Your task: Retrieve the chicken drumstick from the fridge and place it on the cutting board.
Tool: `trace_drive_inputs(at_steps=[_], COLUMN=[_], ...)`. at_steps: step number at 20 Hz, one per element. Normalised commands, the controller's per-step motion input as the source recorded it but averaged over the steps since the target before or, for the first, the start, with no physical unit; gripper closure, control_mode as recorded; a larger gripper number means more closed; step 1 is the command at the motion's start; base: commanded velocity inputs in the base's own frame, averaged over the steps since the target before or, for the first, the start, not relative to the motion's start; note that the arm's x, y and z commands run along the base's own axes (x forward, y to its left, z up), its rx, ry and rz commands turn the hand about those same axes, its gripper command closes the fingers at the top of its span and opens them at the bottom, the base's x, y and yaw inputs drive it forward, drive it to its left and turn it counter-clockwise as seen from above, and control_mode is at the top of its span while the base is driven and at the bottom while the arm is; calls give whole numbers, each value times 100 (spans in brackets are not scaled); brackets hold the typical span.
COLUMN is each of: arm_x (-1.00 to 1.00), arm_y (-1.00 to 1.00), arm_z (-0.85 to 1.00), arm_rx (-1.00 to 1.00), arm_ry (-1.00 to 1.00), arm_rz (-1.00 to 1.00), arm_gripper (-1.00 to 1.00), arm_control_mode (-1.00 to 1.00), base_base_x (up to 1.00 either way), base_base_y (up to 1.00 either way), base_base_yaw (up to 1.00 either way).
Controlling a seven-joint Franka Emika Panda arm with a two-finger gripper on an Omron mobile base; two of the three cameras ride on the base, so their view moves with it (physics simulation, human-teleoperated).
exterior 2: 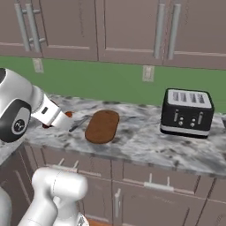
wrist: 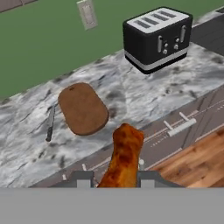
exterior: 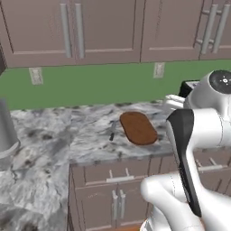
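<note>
Marbled grey bench [exterior 2: 145, 141] runs below a green wall and brown upper cabinets [exterior 2: 128, 26]. The cutting board [exterior 2: 102, 126] lies flat on the bench, bare, with a knife [wrist: 50, 124] just beside it on the side away from the black-and-silver toaster [exterior 2: 186, 112]. Gripper [wrist: 111, 179] is closed on the chicken drumstick [wrist: 123, 155], held in the air above the bench's front edge, near the board and not touching it.
</note>
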Motion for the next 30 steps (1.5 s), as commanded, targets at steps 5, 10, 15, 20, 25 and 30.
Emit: trace_drive_inputs(at_steps=[5,10,15,20,25,30], arm_x=[0,0,24,30,30,70], arm_y=[0,0,-23,-20,-14,-5], arm_z=[0,0,-28,-46,-71,-53], arm_rx=[0,0,2,1,0,0], arm_ry=[0,0,10,15,2,0], arm_rz=[0,0,7,16,17,15], arm_gripper=[100,100,100,100,100,100], arm_control_mode=[100,100,-100,-100,-100,-100], base_base_x=[72,71,10,0,0,0], base_base_y=[56,17,0,0,0,0], base_base_yaw=[-17,-7,0,0,0,0])
